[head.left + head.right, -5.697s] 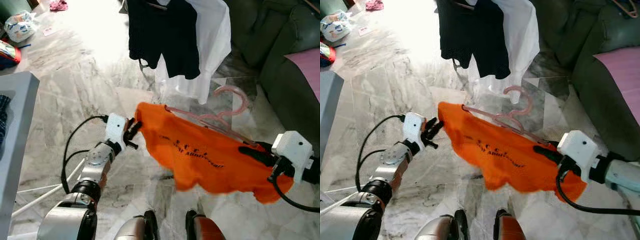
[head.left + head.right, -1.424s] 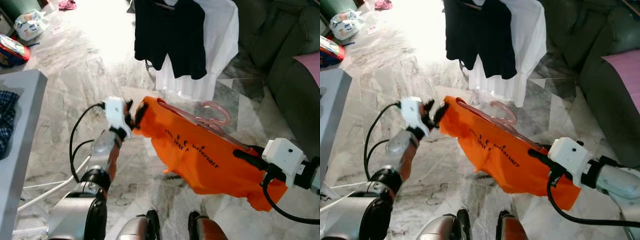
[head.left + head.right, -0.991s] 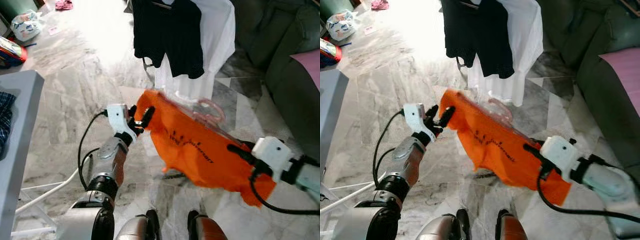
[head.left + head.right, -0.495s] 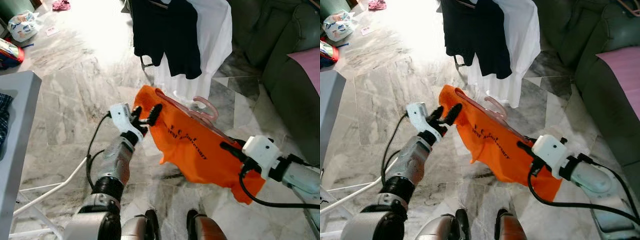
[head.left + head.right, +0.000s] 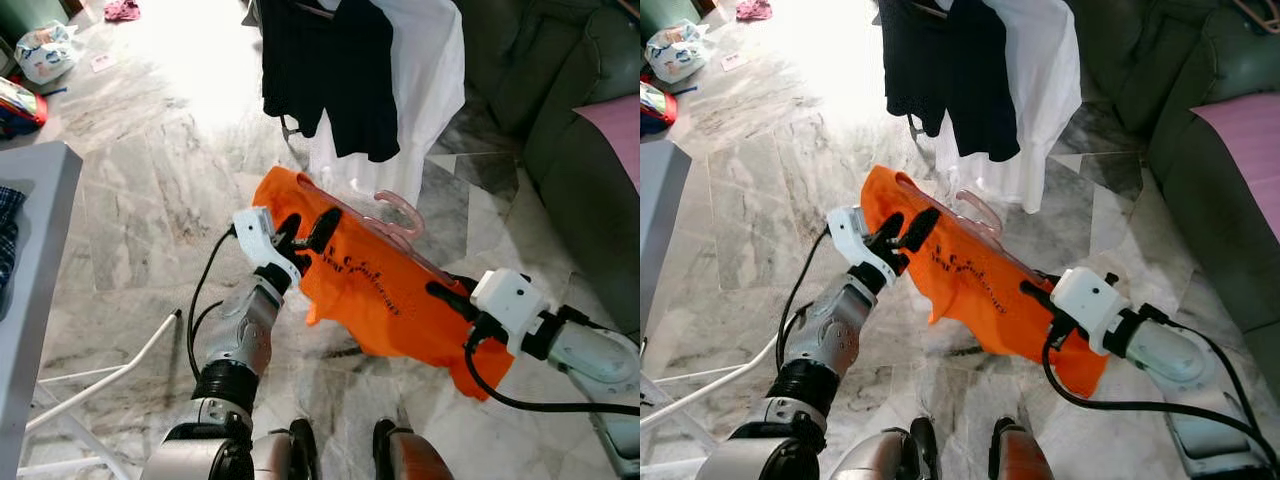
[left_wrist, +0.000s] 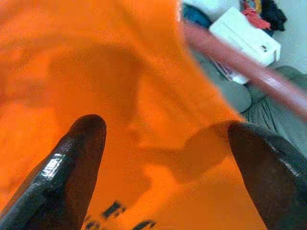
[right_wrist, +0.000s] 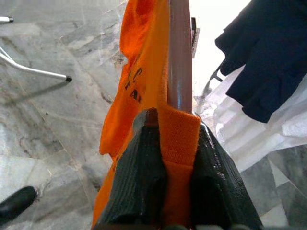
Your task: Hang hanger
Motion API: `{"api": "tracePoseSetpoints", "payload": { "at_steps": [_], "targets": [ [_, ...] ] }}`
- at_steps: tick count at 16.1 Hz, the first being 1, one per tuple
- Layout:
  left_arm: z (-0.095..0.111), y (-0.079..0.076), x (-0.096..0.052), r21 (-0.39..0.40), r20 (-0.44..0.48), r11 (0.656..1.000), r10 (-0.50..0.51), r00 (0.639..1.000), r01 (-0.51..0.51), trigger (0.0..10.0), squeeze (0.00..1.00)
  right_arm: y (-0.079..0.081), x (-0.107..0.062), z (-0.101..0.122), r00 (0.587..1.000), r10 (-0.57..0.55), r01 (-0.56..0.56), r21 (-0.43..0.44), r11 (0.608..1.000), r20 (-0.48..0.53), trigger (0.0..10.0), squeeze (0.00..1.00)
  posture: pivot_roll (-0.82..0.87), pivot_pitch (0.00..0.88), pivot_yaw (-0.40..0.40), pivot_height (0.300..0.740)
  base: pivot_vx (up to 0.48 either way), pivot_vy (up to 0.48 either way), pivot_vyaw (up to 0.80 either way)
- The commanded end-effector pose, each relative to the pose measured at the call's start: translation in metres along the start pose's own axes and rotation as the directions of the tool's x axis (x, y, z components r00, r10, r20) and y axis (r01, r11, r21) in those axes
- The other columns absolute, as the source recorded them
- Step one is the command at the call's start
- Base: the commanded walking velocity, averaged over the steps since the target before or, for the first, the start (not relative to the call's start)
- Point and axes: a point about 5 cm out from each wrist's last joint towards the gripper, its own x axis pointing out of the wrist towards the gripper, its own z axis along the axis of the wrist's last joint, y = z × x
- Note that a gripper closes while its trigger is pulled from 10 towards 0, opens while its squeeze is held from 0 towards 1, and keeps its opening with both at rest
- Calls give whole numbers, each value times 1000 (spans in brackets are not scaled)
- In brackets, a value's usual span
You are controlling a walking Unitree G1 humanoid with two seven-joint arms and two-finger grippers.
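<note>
The right end effector (image 5: 447, 296) is clamping its two black fingers (image 7: 139, 177) on one end of the pink hanger (image 5: 395, 215), with a fold of the orange T-shirt (image 5: 385, 300) pinched between them, as the right wrist view is showing. The shirt, printed with dark lettering, is draping over the hanger and stretching from that end effector across to the left end effector (image 5: 303, 233), hanging in the air above the grey marble floor (image 5: 140, 190). The left end effector is reaching over the front of the shirt's far shoulder with its fingers (image 6: 72, 167) spread apart, the orange cloth lying just beyond them; whether they are touching it is unclear. The hanger's hook is sticking up beyond the shirt, between the two end effectors. Past the hook, a black garment (image 5: 325, 70) and a white shirt (image 5: 430, 90) are hanging side by side. A dark green sofa (image 5: 570, 110) is sitting beyond the right end effector, and the edge of a grey counter (image 5: 35, 260) is showing well out from the left one.
</note>
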Motion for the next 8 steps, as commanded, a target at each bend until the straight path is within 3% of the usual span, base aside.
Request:
{"api": "tracePoseSetpoints", "payload": {
  "at_steps": [1, 5, 7, 8],
  "targets": [
    [-4, 1, -5, 37, -5, 999, -2, 1000, 2, 10000, 0, 3, 4, 4, 999, 12, -13, 8, 1000, 38, 10000, 0, -133, 262, 81, 740, 0, 0, 0],
    [2, 10, -8, 190, 9, 980, 54, 998, -55, 10000, 0, 16, 26, 10, 993, 65, -73, 84, 994, 94, 10000, 0, -131, 262, 87, 740, 0, 0, 0],
    [6, 22, -12, 311, 4, 944, 117, 993, -112, 10000, 0, 19, 38, 16, 986, 79, -100, 137, 986, 146, 10000, 0, -124, 262, 88, 740, 0, 0, 0],
    [7, 24, -13, 333, 6, 934, 133, 991, -128, 10000, 0, 19, 39, 16, 985, 81, -103, 143, 984, 150, 10000, 0, -124, 262, 88, 740, 0, 0, 0]
  ]
}}
